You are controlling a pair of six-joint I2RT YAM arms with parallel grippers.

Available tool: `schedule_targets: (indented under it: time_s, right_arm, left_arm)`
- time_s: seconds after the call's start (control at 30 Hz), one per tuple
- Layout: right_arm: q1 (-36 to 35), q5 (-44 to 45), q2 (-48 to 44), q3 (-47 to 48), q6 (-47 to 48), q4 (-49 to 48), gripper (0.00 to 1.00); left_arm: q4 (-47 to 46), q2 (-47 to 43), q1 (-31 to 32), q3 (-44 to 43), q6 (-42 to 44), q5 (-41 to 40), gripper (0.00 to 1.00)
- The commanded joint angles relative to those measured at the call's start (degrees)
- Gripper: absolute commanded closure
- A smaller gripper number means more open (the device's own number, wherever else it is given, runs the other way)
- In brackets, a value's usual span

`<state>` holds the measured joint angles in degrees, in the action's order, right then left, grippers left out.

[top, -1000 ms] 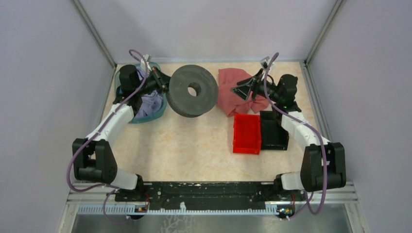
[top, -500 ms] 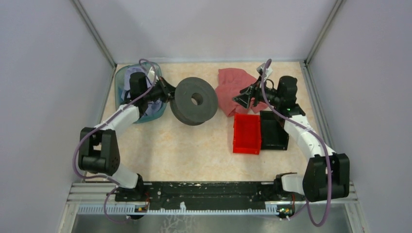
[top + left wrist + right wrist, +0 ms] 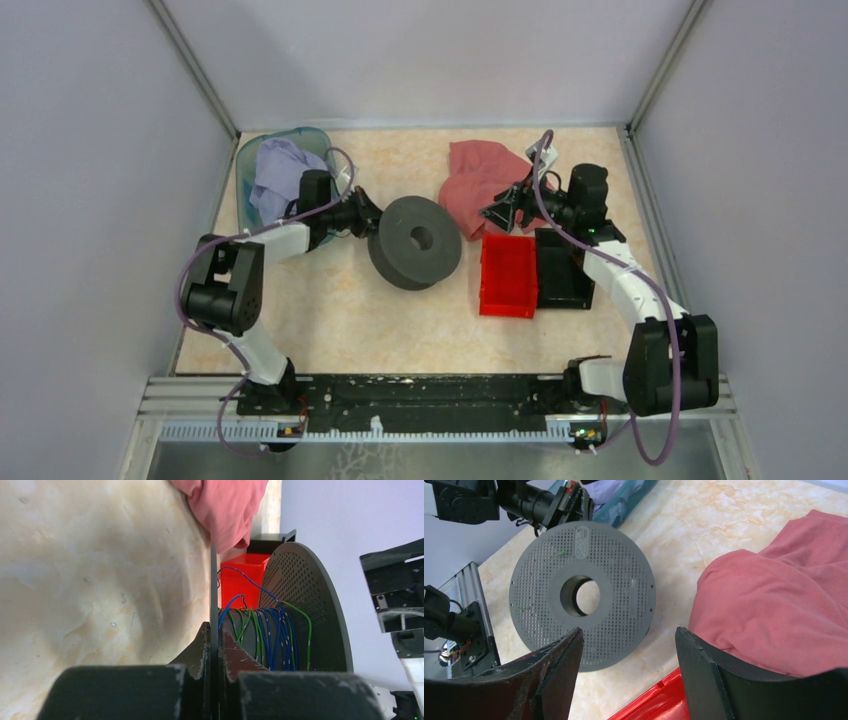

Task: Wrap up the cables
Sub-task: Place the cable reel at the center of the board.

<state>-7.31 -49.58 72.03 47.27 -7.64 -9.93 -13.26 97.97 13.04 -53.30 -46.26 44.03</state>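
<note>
A dark grey perforated spool [image 3: 415, 242] is held tilted above mid-table. Thin blue and green cables [image 3: 265, 630] are wound round its hub, with a few loose loops. My left gripper [image 3: 372, 222] is shut on the rim of the spool's near flange [image 3: 214, 580]; the thin flange edge runs between its fingertips [image 3: 214, 630]. My right gripper [image 3: 497, 213] hangs open to the right of the spool, above the pink cloth's edge, holding nothing. In the right wrist view the spool [image 3: 583, 595] lies beyond the open gripper [image 3: 629, 635].
A pink cloth [image 3: 480, 175] lies at the back right. A red bin [image 3: 508, 275] and a black bin [image 3: 563, 270] sit side by side under the right arm. A teal bowl [image 3: 245, 160] with a lilac cloth stands at the back left.
The left arm has drawn the spool rightward and nearer, away from the teal bowl. The right gripper has opened a little wider and shifted slightly nearer.
</note>
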Motion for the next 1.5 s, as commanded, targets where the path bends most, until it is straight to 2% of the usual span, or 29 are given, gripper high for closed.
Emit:
schedule_targets:
  time_s: [0.0,0.1,0.2,0.73,1.17,1.47]
  right_arm:
    - [0.2,0.3,-0.8,-0.1,1.8,-2.2,0.32]
    - [0.2,0.4,-0.5,-0.5,2.1,-2.3,0.32]
    - [0.2,0.3,0.0,-0.6,2.1,-2.3,0.32]
    - [0.2,0.6,1.3,-1.1,2.6,-2.2,0.31]
    - [0.2,0.4,1.7,-1.4,2.6,-2.3,0.31]
    - [0.2,0.0,1.7,-1.7,2.4,-2.6,0.31]
  left_arm:
    - [-5.1,1.2,2.2,0.8,0.5,4.9,1.0]
    - [-6.6,2.4,3.5,1.6,0.6,5.7,0.99]
    - [-7.8,3.6,4.5,2.2,0.6,6.8,0.93]
    - [-9.1,11.0,5.0,0.9,1.8,11.9,0.9]
    - [-6.6,14.0,4.9,-1.3,4.8,14.4,0.71]
    - [-4.8,14.7,4.2,-2.1,7.4,14.9,0.65]
